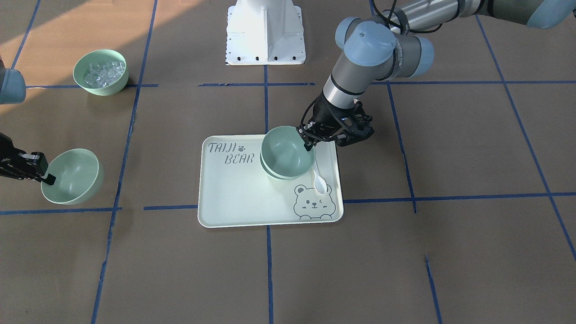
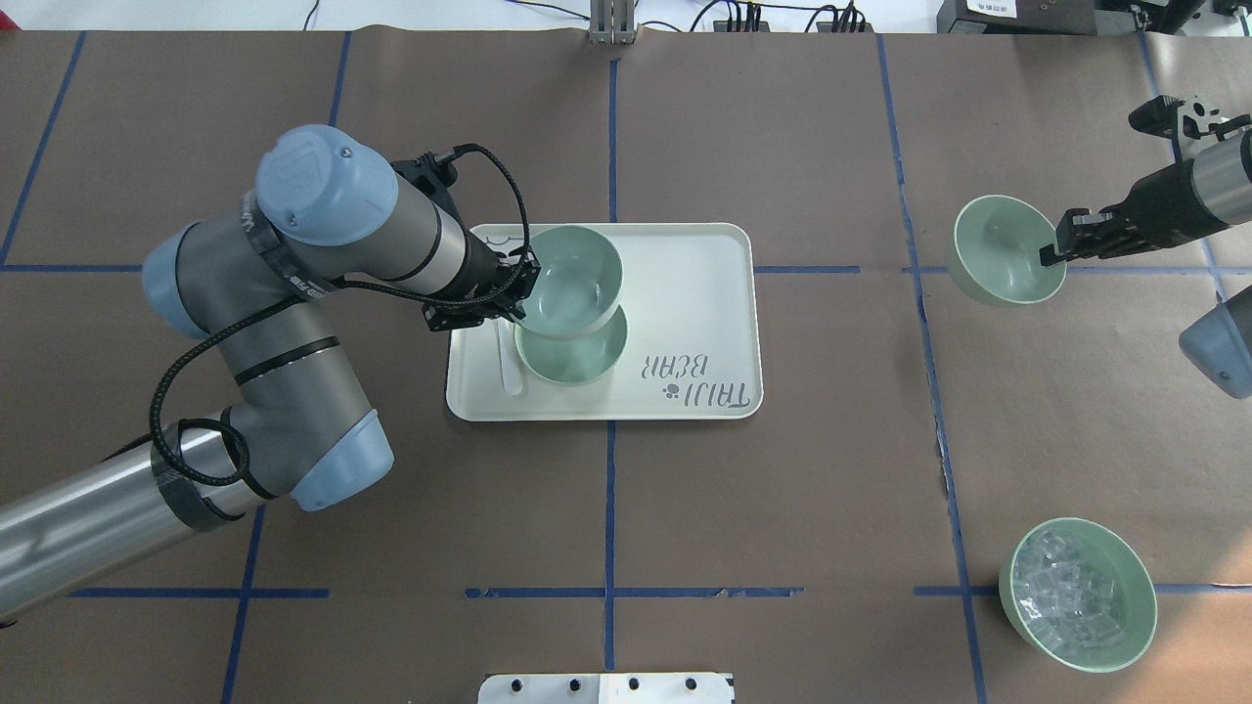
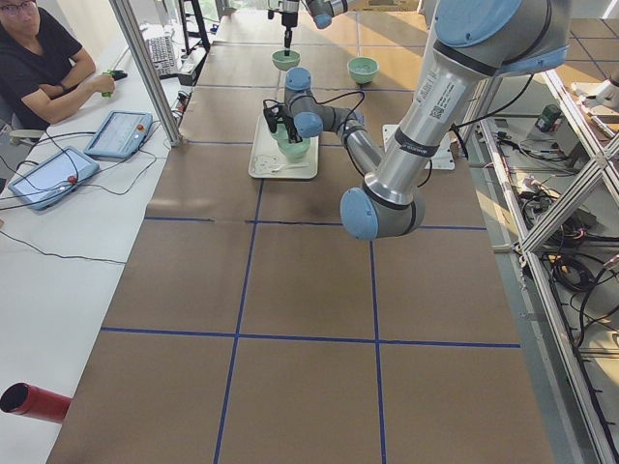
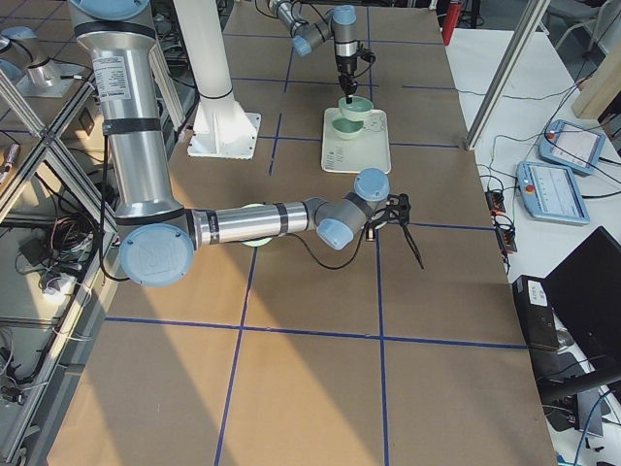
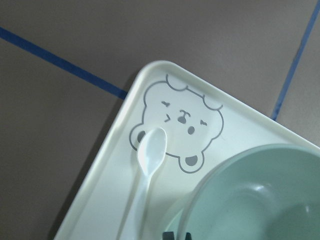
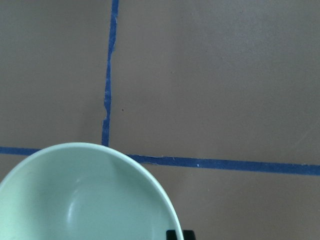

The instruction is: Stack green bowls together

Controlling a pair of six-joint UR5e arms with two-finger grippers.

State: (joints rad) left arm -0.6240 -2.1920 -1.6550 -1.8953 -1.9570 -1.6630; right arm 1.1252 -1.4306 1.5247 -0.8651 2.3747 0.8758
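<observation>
The tabletop point(image 2: 782, 508) carries the cream tray point(image 2: 704, 293) in its middle. I judge the task about half done. The first green bowl point(image 2: 577, 279) hangs just over the second green bowl point(image 2: 577, 364) on the tray and does not look seated yet. The third green bowl point(image 2: 1003, 249) is held up near the right edge, well apart. The left hand point(image 2: 516, 293) is closed narrowly on the rim of the first green bowl. The right hand point(image 2: 1051, 256) pinches the rim of the third green bowl.

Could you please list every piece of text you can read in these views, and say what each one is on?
"TAIJI BEAR", with a paw print after "TAIJI": printed on the tray, beside a bear-face drawing.
Lettering on the left arm: too small to read.
White label on a box beyond the table: too blurred to read.
</observation>
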